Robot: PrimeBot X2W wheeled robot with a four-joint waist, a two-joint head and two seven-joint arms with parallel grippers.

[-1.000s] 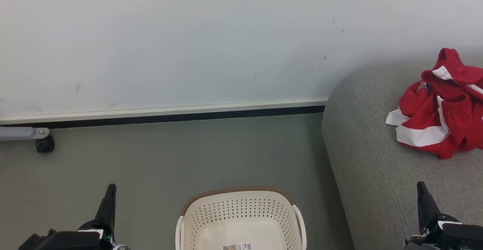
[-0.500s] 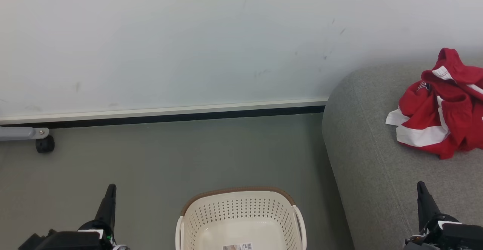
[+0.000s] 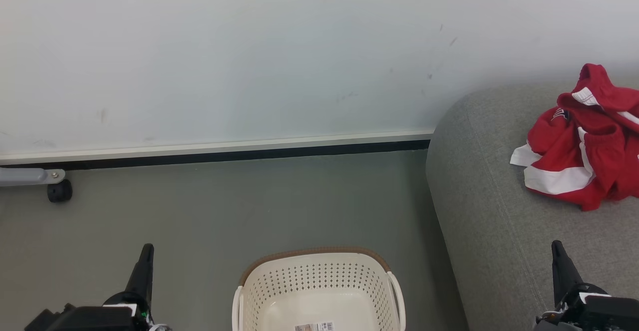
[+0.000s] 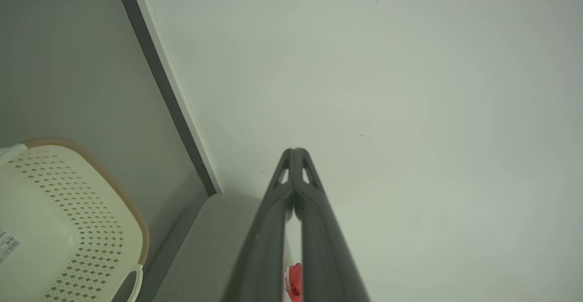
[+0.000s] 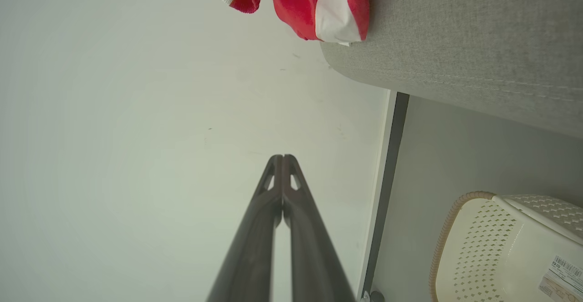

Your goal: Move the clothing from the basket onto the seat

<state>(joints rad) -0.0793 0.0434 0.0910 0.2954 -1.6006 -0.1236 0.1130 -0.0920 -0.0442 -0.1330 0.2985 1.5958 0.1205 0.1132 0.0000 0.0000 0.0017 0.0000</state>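
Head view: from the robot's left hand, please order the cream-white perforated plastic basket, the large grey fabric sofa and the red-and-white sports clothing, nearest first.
From the left hand:
1. Cream-white perforated plastic basket, on the floor just to its right.
2. Large grey fabric sofa, beyond the basket, at the right.
3. Red-and-white sports clothing, lying on the sofa, upper right.

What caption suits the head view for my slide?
Red clothing heaped on the grey seat, empty basket on the floor, left hand and right hand shut.

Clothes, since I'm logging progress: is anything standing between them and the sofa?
Nothing visible does. The red clothes already lie on the grey sofa; the visible part of the basket holds only a label.
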